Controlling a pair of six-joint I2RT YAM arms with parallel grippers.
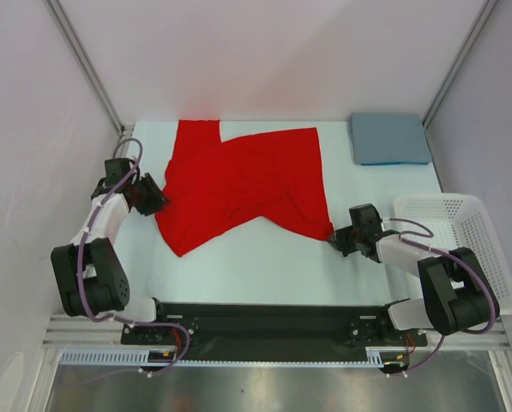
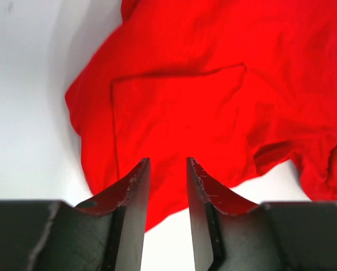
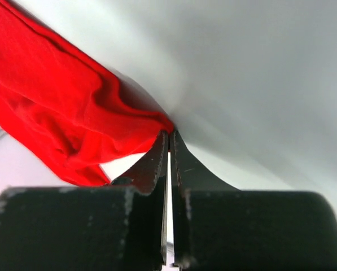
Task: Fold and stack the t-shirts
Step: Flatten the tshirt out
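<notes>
A red t-shirt [image 1: 243, 184] lies crumpled and partly spread in the middle of the white table. A folded blue t-shirt [image 1: 389, 138] lies flat at the back right. My left gripper [image 1: 159, 200] is at the red shirt's left edge. In the left wrist view it [image 2: 165, 165] is open, and the red cloth [image 2: 213, 101] lies under and beyond its fingertips. My right gripper [image 1: 338, 238] is at the shirt's near right corner. In the right wrist view it [image 3: 169, 134] is shut, pinching a corner of the red cloth [image 3: 61, 124] at its tips.
A white plastic basket [image 1: 461, 245] stands at the right edge of the table, just beyond my right arm. White walls and metal frame posts enclose the table at the back and sides. Bare table [image 1: 256, 266] shows in front of the red shirt.
</notes>
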